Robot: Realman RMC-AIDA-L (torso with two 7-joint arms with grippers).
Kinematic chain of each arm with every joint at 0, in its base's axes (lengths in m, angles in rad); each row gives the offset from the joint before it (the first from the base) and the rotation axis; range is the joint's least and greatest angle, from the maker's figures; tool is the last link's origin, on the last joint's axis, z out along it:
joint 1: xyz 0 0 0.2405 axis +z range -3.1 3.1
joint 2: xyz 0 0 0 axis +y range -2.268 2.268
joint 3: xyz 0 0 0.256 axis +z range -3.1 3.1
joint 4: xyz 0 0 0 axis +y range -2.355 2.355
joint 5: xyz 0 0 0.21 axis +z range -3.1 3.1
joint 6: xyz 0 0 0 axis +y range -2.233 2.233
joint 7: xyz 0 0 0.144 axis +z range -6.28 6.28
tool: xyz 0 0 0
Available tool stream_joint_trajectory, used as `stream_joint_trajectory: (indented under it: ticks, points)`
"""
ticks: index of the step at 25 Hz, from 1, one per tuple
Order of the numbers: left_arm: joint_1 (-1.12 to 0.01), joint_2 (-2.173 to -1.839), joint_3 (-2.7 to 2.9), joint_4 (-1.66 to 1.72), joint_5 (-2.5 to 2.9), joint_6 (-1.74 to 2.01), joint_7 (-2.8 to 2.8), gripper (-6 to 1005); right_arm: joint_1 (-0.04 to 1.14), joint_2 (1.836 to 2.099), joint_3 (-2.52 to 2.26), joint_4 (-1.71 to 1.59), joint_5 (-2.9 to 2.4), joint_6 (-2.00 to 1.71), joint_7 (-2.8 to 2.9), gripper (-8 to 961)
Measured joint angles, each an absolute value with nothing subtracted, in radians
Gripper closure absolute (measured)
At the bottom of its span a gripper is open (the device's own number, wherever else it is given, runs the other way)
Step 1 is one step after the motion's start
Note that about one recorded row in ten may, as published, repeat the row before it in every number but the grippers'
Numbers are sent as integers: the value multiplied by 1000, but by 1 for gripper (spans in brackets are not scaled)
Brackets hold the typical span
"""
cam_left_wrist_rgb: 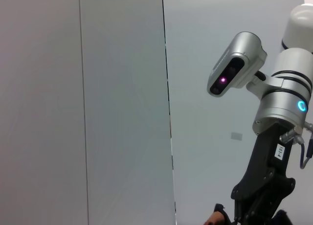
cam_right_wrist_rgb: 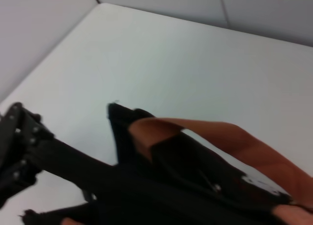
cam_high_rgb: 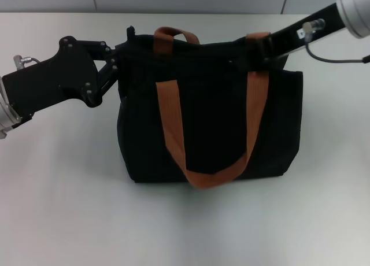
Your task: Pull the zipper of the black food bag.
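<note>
The black food bag [cam_high_rgb: 208, 115] stands upright mid-table, one orange-brown strap handle [cam_high_rgb: 173, 127] hanging over the front and the other standing up above the top. My left gripper [cam_high_rgb: 117, 66] reaches in from the left and its fingers close on the bag's upper left corner; this also shows in the right wrist view [cam_right_wrist_rgb: 105, 186]. My right gripper [cam_high_rgb: 261, 48] sits on the bag's top edge beside the right strap. It also shows in the left wrist view [cam_left_wrist_rgb: 244, 216]. A small silvery speck on the top edge, likely the zipper pull [cam_right_wrist_rgb: 213, 187], lies between the two grippers.
The bag rests on a white table [cam_high_rgb: 63, 208] with open surface to the front and both sides. A pale wall [cam_left_wrist_rgb: 98, 107] stands behind. A grey cable [cam_high_rgb: 335, 59] hangs from the right wrist.
</note>
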State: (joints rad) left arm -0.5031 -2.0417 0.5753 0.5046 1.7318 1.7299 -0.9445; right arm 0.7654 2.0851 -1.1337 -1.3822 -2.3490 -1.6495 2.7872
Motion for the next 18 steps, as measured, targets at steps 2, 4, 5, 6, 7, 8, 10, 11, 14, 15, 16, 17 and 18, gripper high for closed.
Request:
stream_joint_trajectory:
  ticks: [2,4,5,6,7,8,10,11,14,15,16,17,18]
  points:
    - [-503,-2042,575,505,1732,1730,-945,918,757,2085,-1128,-1406,-2369,-1659,2800,953]
    - [-503,-2042,575,505,1732,1730,-945,918,747,2085,-1119,-1434,-2385,-1670,2811,953]
    - [-503,-2042,575,505,1732,1729,-945,918,741,2085,-1115,-1449,-2392,-1675,2816,953]
    - [-503,-2042,575,505,1732,1729,-945,918,735,2085,-1112,-1466,-2399,-1681,2822,953]
    - [-503,-2042,575,505,1732,1728,-944,917,730,2085,-1109,-1480,-2405,-1685,2827,953]
    - [-503,-2042,575,505,1732,1727,-943,917,717,2085,-1101,-1507,-2414,-1693,2837,953]
    - [-503,-2042,575,505,1732,1726,-941,917,712,2085,-1094,-1517,-2416,-1698,2841,953]
    - [-503,-2042,575,505,1732,1725,-940,917,705,2085,-1078,-1530,-2419,-1707,2844,953]
    - [-503,-2042,576,505,1732,1720,-938,916,699,2085,-1069,-1536,-2423,-1711,2845,953]
    - [-503,-2042,576,505,1732,1718,-938,916,698,2085,-1067,-1537,-2424,-1711,2846,953]
    - [-503,-2042,576,505,1732,1717,-937,915,697,2085,-1065,-1537,-2424,-1712,2846,953]
    - [-503,-2042,575,505,1732,1716,-937,915,697,2085,-1064,-1538,-2425,-1712,2847,953]
    - [-503,-2042,575,505,1732,1715,-937,915,696,2085,-1062,-1538,-2425,-1712,2848,953]
